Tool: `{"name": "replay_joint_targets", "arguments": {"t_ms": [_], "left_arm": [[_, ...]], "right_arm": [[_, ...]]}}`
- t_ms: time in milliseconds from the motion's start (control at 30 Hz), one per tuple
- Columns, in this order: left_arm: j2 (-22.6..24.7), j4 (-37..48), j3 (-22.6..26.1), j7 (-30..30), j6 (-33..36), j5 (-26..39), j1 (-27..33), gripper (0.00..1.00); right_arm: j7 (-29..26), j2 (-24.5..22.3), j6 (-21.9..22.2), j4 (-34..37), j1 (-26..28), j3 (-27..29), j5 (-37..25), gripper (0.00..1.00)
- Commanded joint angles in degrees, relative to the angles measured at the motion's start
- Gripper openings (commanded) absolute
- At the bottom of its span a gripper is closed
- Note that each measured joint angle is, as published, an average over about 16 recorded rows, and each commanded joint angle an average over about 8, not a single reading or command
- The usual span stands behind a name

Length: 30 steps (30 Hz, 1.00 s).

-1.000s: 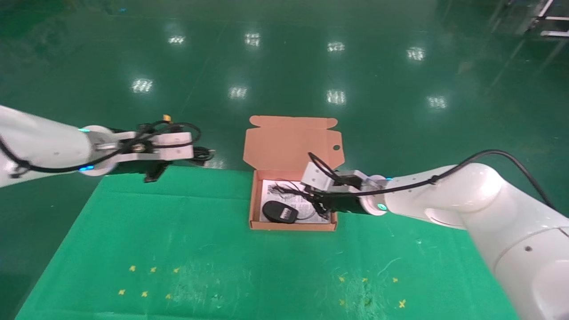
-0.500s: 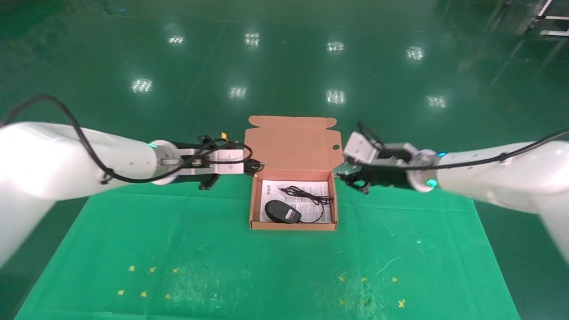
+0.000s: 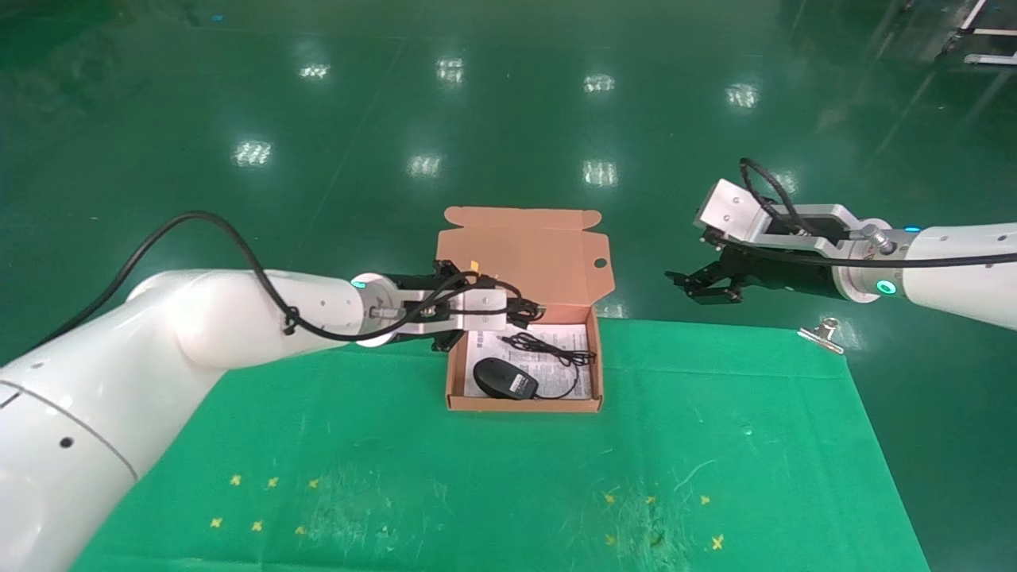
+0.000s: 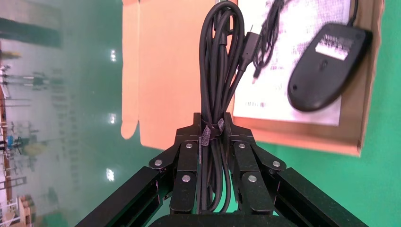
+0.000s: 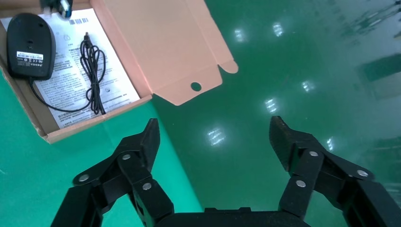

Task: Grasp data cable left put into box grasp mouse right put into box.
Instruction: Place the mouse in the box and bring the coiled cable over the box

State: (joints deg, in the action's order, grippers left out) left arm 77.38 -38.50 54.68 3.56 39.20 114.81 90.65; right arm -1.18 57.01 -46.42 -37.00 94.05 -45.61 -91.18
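Jaws of the left gripper (image 4: 211, 130) are clamped on the data cable (image 4: 218, 80), a long bundle of black loops bound by a small strap just at the fingertips; the bundle's free end and its plug (image 4: 249, 45) project over the box (image 3: 454, 373). In the head view this gripper (image 3: 531, 311) sits at the box's far-left corner, near the middle of the table's far edge, its fingers mostly hidden behind the arm and cable.

Jaws of the right gripper (image 5: 215, 137) are spread wide with nothing between them. It (image 3: 703, 286) hovers beyond the table's far edge, toward the far-right corner, well apart from the box.

The box lies open on the green table (image 3: 493, 485), its hinged lid (image 3: 524, 254) tilted back past the far edge. Inside, the mouse (image 3: 503, 378) rests on the white printed sheet (image 3: 556, 342) in the near-left part, label side up, with its thin cord (image 3: 548, 349) loosely gathered beside it.

A metal clip (image 3: 823, 334) lies at the far-right corner.
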Motion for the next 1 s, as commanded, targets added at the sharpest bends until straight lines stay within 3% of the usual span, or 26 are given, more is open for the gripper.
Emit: {"name": "replay_joint_targets", "arguments": {"t_ms": [33,467,733,1000], "left_arm": [[0.87,1.81,0.26,-3.29,-1.47,-2.89,-0.16,0.00],[1.21,2.68,8.51,-11.58,-5.07,-18.66,-0.31,0.00],[1.30,3.29,11.30,-12.96,-5.78,-22.80,0.09,1.00],[1.26,3.23,11.12,-12.90,-5.77,-22.48,0.14,1.00]], "right_arm": [[-1.04,-1.65,-0.26,-2.04,-0.04,0.08,-0.17,1.00],[-10.98,-8.90,-0.50,-14.81,-1.52,-0.34,-3.04,1.00],[-13.99,-10.17,-0.38,-17.98,-1.90,-0.77,-4.57,1.00],[-13.79,-10.06,-0.33,-17.71,-1.94,-0.79,-4.54,1.00]]}}
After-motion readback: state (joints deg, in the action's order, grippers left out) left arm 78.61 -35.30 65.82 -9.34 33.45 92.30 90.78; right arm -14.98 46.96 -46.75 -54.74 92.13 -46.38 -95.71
